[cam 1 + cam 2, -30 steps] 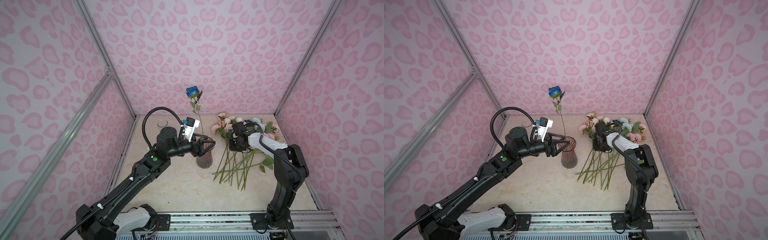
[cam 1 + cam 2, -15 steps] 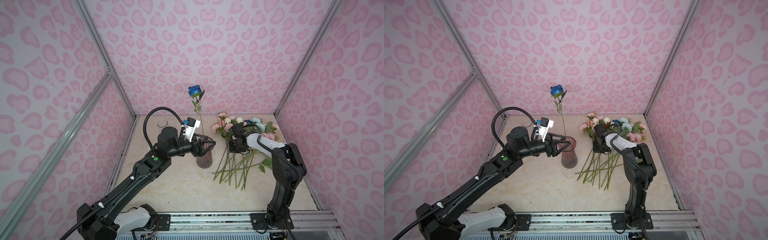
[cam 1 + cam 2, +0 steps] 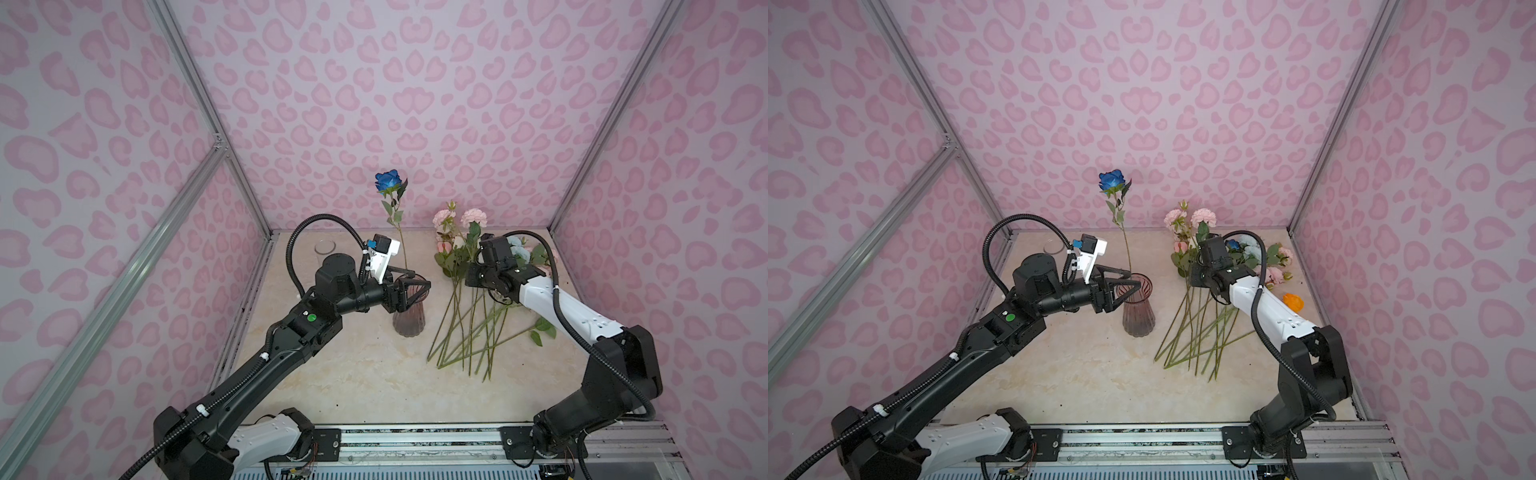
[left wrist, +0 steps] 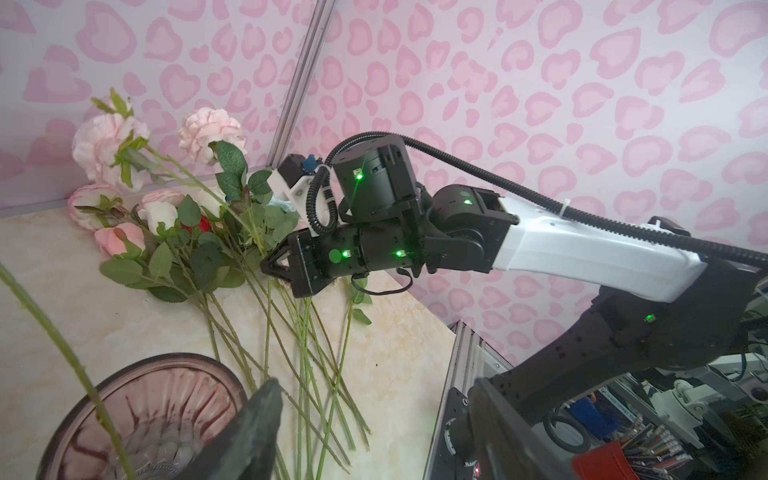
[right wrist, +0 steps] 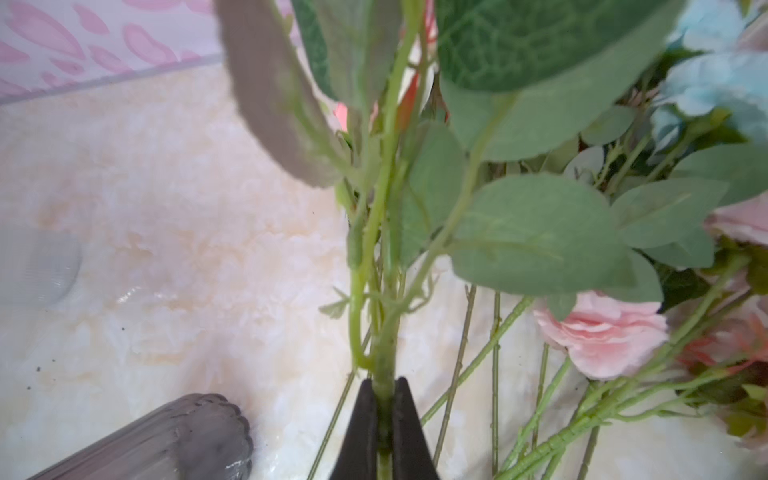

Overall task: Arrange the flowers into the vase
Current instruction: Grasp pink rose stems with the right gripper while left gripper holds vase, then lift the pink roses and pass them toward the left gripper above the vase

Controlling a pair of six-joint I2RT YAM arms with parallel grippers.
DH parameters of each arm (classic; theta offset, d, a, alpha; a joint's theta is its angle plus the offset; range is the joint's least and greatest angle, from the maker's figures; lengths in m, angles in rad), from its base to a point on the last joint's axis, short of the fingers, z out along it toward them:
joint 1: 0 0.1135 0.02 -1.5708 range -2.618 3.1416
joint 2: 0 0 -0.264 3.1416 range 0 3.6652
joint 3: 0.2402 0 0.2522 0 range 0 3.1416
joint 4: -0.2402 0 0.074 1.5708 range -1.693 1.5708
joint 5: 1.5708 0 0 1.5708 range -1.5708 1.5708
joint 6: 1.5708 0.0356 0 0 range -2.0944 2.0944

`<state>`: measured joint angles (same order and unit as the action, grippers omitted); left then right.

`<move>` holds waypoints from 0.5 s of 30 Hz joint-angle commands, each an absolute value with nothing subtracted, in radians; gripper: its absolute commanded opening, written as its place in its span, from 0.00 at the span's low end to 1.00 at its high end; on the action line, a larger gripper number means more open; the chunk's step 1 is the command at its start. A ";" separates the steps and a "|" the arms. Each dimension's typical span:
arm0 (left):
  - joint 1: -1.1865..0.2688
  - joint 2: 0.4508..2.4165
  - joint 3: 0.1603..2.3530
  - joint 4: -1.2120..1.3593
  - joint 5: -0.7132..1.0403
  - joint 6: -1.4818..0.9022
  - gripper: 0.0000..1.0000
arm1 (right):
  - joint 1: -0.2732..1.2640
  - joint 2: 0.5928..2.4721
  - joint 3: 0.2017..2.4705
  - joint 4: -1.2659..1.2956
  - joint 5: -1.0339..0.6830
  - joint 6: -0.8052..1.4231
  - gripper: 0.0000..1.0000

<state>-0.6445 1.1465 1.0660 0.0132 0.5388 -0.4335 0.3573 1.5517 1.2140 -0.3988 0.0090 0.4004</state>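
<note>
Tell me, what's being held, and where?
The right jaws pinch the pink flowers' stem below its leaves; the left jaws, open by the vase, hold nothing.

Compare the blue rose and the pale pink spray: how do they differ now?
The blue rose stands nearly upright in the vase, ungripped; the pale pink spray is clamped in the right gripper's shut jaws. The blue rose carries one dark bloom; the pale pink spray shows two. Both have green leafy stems.

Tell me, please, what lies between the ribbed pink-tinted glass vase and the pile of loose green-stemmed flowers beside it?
Only a narrow strip of bare marbled tabletop, shown in both top views; the glass vase and the flower stems appear apart.
</note>
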 commanded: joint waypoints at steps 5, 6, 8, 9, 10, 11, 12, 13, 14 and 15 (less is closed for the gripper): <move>-0.644 1.150 1.058 0.029 0.518 -0.407 0.73 | 0.364 1.446 1.247 -0.231 0.055 0.417 0.01; -0.644 1.151 1.058 0.028 0.515 -0.404 0.73 | 0.368 1.435 1.256 -0.224 0.053 0.419 0.01; -0.644 1.152 1.055 0.029 0.512 -0.401 0.73 | 0.388 1.396 1.282 -0.207 0.055 0.420 0.01; -0.644 1.152 1.055 0.028 0.510 -0.399 0.73 | 0.400 1.379 1.290 -0.202 0.066 0.420 0.01; -0.644 1.153 1.055 0.025 0.507 -0.395 0.73 | 0.420 1.358 1.297 -0.193 0.077 0.419 0.01; -0.644 1.153 1.057 0.020 0.504 -0.387 0.73 | 0.439 1.337 1.302 -0.176 0.088 0.411 0.01; -0.644 1.148 1.062 0.005 0.488 -0.372 0.73 | 0.464 1.312 1.304 -0.160 0.110 0.405 0.01; -0.644 1.139 1.064 -0.006 0.461 -0.356 0.73 | 0.485 1.293 1.304 -0.140 0.135 0.398 0.01; -0.644 1.125 1.061 -0.012 0.432 -0.344 0.73 | 0.503 1.275 1.300 -0.111 0.159 0.390 0.02; -0.643 1.106 1.052 -0.012 0.390 -0.332 0.73 | 0.530 1.258 1.299 -0.082 0.185 0.378 0.02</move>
